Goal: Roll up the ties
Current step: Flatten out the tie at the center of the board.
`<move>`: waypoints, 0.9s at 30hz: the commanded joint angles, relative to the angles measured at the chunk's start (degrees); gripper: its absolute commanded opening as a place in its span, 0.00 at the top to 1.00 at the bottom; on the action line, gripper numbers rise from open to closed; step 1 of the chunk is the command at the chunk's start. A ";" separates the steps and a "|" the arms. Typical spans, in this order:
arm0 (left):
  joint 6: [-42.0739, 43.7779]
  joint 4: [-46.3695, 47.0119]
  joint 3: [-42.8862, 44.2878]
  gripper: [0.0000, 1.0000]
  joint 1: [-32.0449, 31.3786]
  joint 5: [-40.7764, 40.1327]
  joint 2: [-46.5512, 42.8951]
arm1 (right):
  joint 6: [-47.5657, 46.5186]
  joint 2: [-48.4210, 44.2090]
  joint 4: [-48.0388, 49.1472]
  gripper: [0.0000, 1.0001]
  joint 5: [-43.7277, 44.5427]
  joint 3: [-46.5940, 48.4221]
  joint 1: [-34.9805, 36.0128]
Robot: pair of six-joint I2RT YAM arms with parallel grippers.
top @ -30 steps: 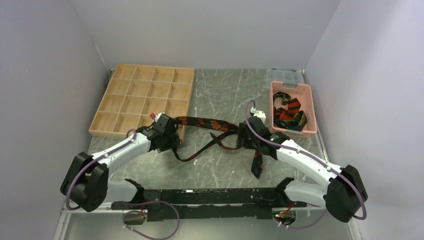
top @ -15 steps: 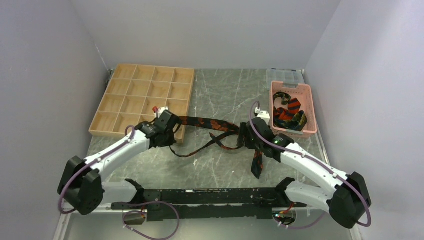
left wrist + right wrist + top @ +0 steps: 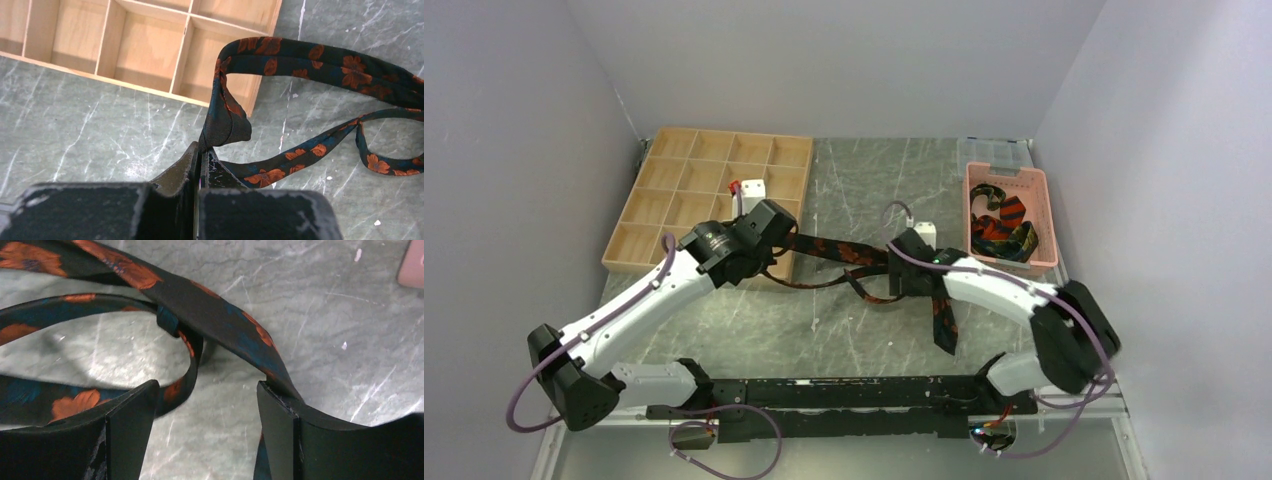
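Note:
A black tie (image 3: 844,250) with orange-red blotches lies looped across the marble table (image 3: 854,180), its wide end (image 3: 944,320) pointing toward the near edge. My left gripper (image 3: 776,262) is shut on a folded narrow end of that tie (image 3: 227,120), by the wooden tray's near right corner; the left wrist view has its fingertips (image 3: 202,147) pressed together on the fabric. My right gripper (image 3: 205,400) stands open low over the crossing of the loops (image 3: 902,285), bare table between its fingers and tie strands (image 3: 220,325) passing outside both. More ties (image 3: 999,228) lie bunched in the pink basket.
A wooden tray of compartments (image 3: 684,200) sits at the back left, its corner (image 3: 145,55) just beyond the left gripper. The pink slotted basket (image 3: 1046,215) stands at the back right, with a clear plastic box (image 3: 994,150) behind it. Grey walls close in on both sides.
The left gripper has shut on the tie's narrow end and risen beside the tray. The right arm has come down, its gripper now over the loops' crossing.

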 commanded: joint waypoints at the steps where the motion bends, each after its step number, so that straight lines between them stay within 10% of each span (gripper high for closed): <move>1: 1.84 -0.74 4.22 0.97 -0.29 -4.18 2.21 | -0.98 8.18 -2.44 0.24 7.06 3.08 0.39; 17: 14.46 12.36 5.92 0.97 14.42 2.51 4.60 | 2.04 -6.60 -12.24 0.24 -3.25 0.45 -20.30; 27: 14.06 13.79 1.71 0.97 14.82 7.71 5.38 | 1.60 -16.49 -8.87 0.26 -6.79 4.87 -16.42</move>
